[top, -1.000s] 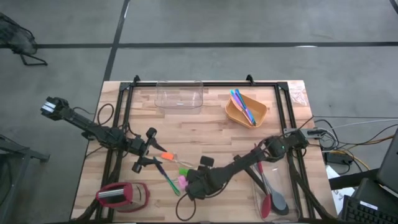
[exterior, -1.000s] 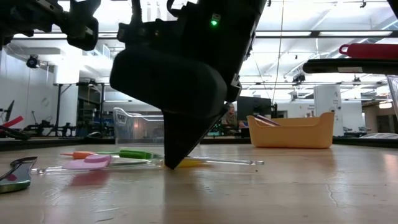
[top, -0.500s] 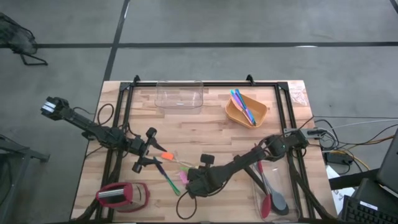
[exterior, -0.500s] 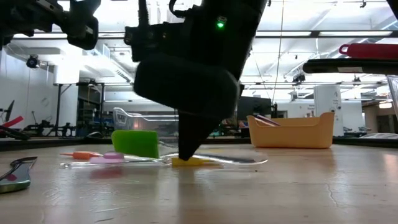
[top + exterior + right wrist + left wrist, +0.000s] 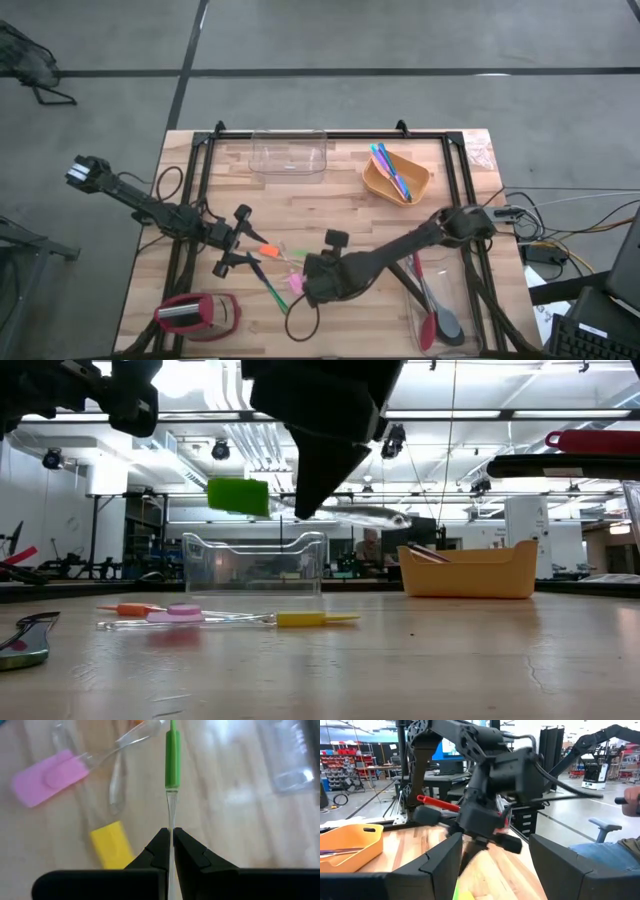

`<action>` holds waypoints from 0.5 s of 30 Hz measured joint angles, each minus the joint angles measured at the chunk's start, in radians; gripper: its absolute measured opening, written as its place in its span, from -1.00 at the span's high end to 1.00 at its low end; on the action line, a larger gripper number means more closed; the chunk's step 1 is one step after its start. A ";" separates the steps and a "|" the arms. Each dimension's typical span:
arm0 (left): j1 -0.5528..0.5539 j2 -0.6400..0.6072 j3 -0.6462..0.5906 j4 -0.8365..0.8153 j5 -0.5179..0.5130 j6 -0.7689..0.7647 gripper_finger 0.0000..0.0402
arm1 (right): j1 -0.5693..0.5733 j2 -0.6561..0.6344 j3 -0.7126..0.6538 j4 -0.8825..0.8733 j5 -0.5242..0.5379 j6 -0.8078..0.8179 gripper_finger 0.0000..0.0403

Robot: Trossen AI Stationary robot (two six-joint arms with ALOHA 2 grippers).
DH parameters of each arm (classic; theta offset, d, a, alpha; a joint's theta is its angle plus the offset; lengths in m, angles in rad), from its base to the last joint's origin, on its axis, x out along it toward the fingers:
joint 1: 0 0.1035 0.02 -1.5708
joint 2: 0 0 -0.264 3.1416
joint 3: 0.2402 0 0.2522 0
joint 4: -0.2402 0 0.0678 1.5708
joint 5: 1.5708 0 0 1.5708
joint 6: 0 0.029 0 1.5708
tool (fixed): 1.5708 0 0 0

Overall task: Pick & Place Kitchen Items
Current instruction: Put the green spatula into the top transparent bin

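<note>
My right gripper [image 5: 171, 837] is shut on a small spatula with a green head [image 5: 238, 495] and a clear handle, held well above the table. In the high view my right gripper [image 5: 302, 286] is left of the table's middle, near the front. Below it lie a pink-headed spatula [image 5: 47, 777], a yellow-headed one [image 5: 111, 845] and an orange piece [image 5: 130, 608], flat on the wood. My left gripper [image 5: 234, 242] stands open to their left, touching nothing. My right gripper pinches the spatula's clear handle [image 5: 170, 822] between its two fingers, a short way behind the green head. The fingers slant down from above and lie across the handle. The spatula is lifted clear and hangs about level, green head toward the table's left.
A clear tub [image 5: 288, 155] and an orange bowl [image 5: 395, 178] with thin coloured cutlery stand at the far edge. A red-and-silver gadget [image 5: 197, 315] sits at the near left corner. A clear tub with red and grey spatulas [image 5: 437, 318] is at the near right.
My right gripper has shut on the clear handle and gone up. The green-headed spatula first tipped onto its edge on the table, then came up clear of it. The pink, yellow and orange pieces have stayed on the wood.
</note>
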 joint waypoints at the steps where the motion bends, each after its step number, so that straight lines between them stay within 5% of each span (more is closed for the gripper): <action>1: 0.000 -0.003 0.000 -0.001 0.000 0.002 -0.18 | -0.007 -0.009 -0.008 0.005 0.009 -0.021 0.94; 15: 0.001 -0.005 -0.001 -0.008 -0.005 -0.026 -0.18 | -0.235 -0.070 0.027 0.047 0.051 -0.425 0.94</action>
